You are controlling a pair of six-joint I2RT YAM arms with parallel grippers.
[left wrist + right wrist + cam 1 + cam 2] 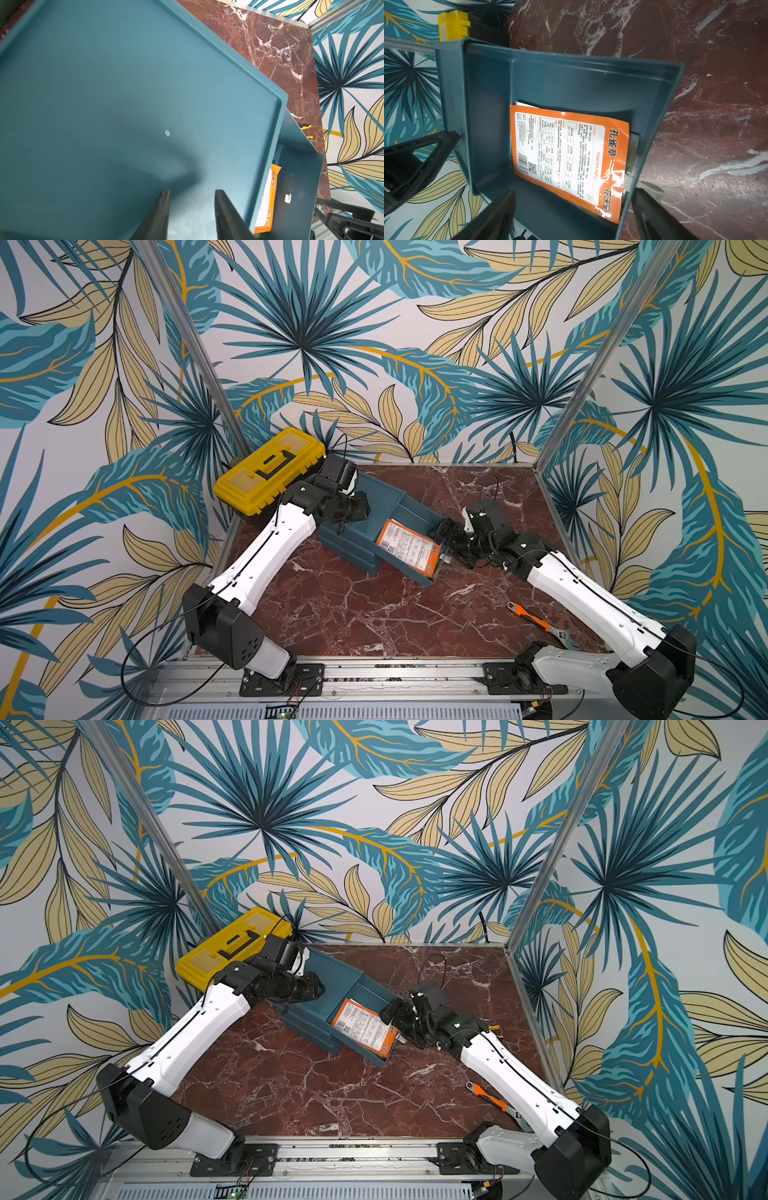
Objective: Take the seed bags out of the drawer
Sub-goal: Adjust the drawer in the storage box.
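**Drawer open, seed bags waiting inside**

The drawer (417, 506) is standing pulled out of the blue cabinet (376, 493) toward the near right of the table (374, 614), so the opening step is looking done. The seed bags (566, 158) are all lying inside it, and none is showing on the table in either top view. By my reading, the whole job of lifting them out is yet to come.

The bags are sitting flat on the drawer floor at its near-right end, against the front wall. The top one is facing back-up, showing white print and a barcode inside an orange border. Paler edges are peeking out beneath it, so at least one more packet is lying underneath; how many, I cannot tell.

The right end effector (573, 192) is hovering just at that front end of the drawer with its jaws spread wide and nothing between them. In the right wrist view the fingers are straddling the drawer front, with the top packet lying just beyond them, close but not touched.

The left end effector (191, 193) is sitting over the cabinet's flat top with its jaws narrowly apart, holding nothing. Whether it is pressing on the top I cannot tell. The bags are lying well to its right.
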